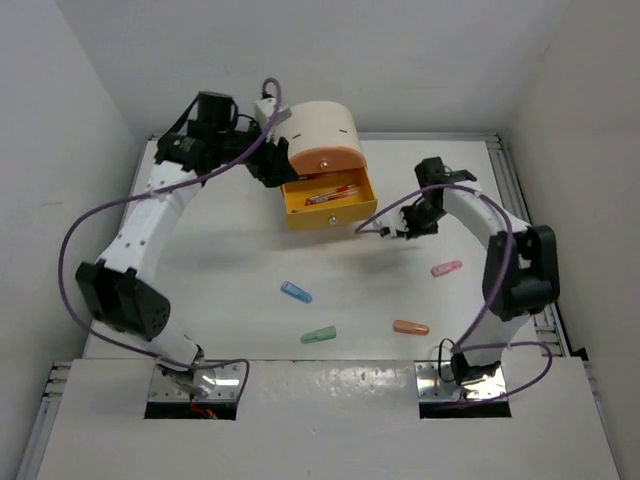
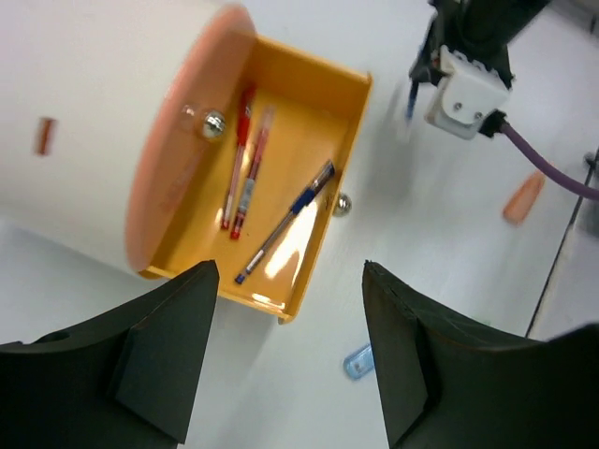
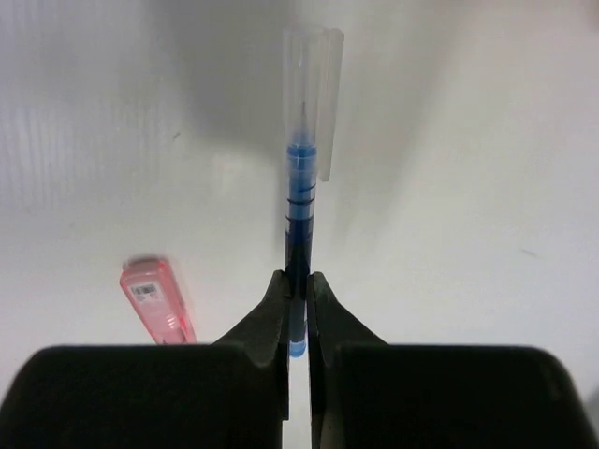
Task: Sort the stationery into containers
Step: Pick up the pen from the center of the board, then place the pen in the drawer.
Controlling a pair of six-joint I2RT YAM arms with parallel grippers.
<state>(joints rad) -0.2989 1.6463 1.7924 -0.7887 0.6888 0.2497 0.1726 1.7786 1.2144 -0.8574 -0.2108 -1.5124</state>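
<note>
Pens [image 2: 245, 168]: three in orange-yellow drawer [image 2: 356, 110]; blue clear-capped pen [image 3: 298, 206] clamped in right gripper [image 3: 298, 285]; left gripper [image 2: 290, 271] wide; four coloured capsules [image 1: 296, 292] unsorted.

Open orange-yellow drawer [image 1: 310, 217] holding two red pens [image 2: 241, 154], one blue pen [image 2: 285, 223], second blue pen [image 3: 298, 210] in right jaws, four coloured capsules [image 1: 319, 335] on bench [image 1: 230, 260]

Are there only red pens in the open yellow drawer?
No, a blue pen lies in the yellow drawer beside two red pens.
</note>
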